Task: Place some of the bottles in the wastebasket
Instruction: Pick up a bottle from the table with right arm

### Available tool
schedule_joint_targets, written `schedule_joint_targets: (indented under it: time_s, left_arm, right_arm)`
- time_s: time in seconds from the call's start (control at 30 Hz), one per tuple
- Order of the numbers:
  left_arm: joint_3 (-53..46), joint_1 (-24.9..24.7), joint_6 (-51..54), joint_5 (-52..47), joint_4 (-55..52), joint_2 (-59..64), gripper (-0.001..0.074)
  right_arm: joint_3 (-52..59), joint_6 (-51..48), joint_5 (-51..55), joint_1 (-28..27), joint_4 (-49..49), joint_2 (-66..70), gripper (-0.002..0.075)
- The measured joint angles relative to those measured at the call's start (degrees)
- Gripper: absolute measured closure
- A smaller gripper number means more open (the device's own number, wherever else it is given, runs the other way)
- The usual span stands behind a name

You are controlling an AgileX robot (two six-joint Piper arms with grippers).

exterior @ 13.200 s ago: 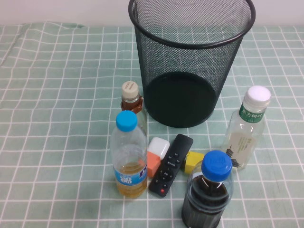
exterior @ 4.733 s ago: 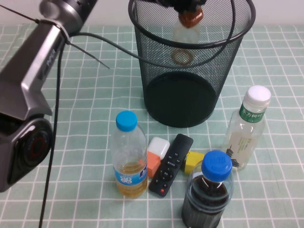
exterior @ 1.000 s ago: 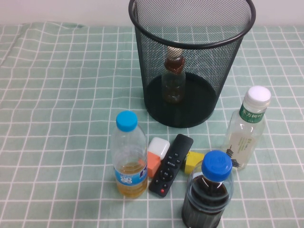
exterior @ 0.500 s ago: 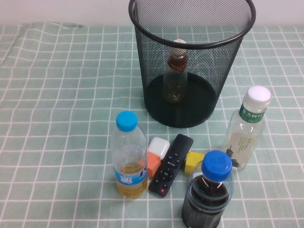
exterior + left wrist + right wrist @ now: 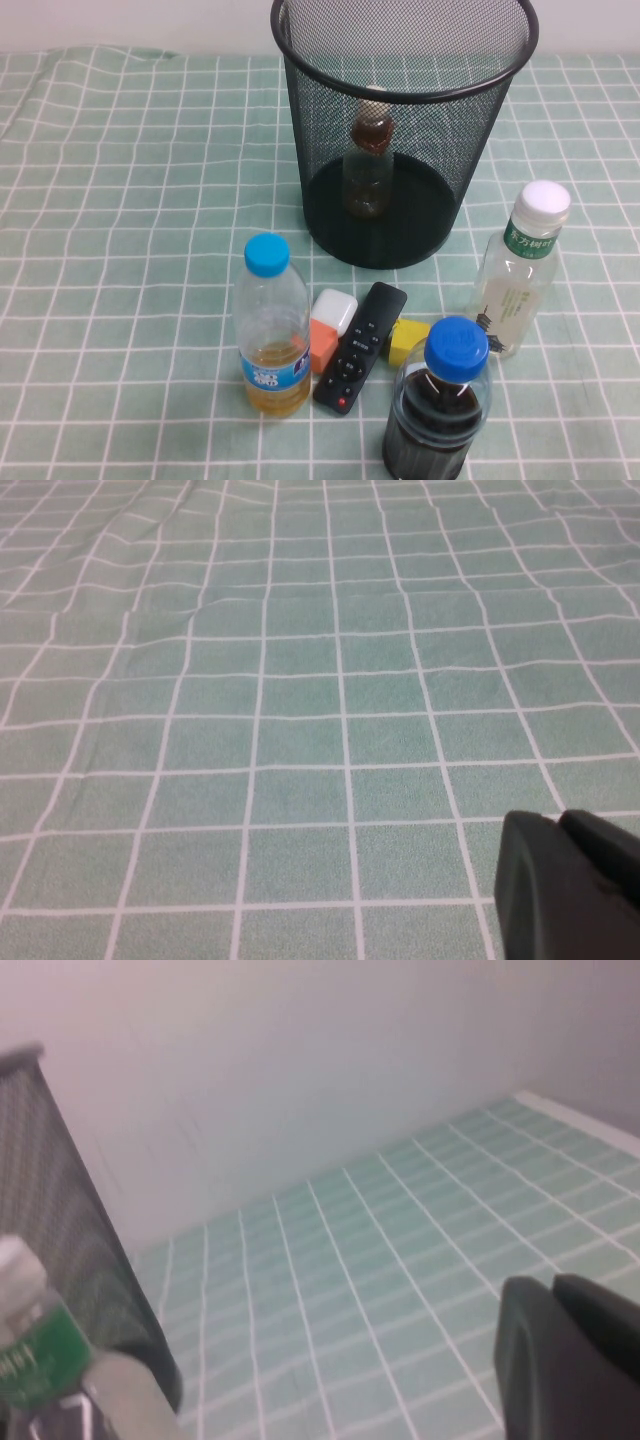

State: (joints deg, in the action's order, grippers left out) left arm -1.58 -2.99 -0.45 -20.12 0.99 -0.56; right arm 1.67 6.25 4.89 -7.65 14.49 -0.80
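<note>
The black wire-mesh wastebasket stands at the back middle of the table. The small bottle with the amber-brown neck is inside it, standing roughly upright. The taller bottle with white cap and green label stands upright to the right of the basket; it also shows in the right wrist view beside the wastebasket. Neither arm shows in the high view. My left gripper is shut and empty over bare cloth. My right gripper is shut and empty.
A blue-capped bottle with yellow liquid and a blue-capped dark-liquid bottle stand at the front. Between them lie a black remote, an orange-and-white block and a yellow piece. A green checked cloth covers the table.
The small bottle inside the wastebasket stands in about the same place as before. Nothing else on the table has moved.
</note>
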Motion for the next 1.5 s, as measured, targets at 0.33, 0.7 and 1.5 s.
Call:
schedule_joint_targets:
  time_s: [0.33,0.7,1.5]
  left_arm:
    - [0.0,0.0,0.0,0.0,0.0,-0.1,0.0738]
    - [0.0,0.0,0.0,0.0,0.0,-0.1,0.0738]
    - [0.0,0.1,0.0,0.0,0.0,-0.1,0.0738]
  right_arm:
    - [-12.7,0.3,10.5,0.0,7.3,6.6,0.0736]
    - [-38.2,-19.9,33.4,0.0,10.0,38.0,0.0735]
    - [-21.0,-22.0,-33.2,41.9,3.3,52.9,0.0195]
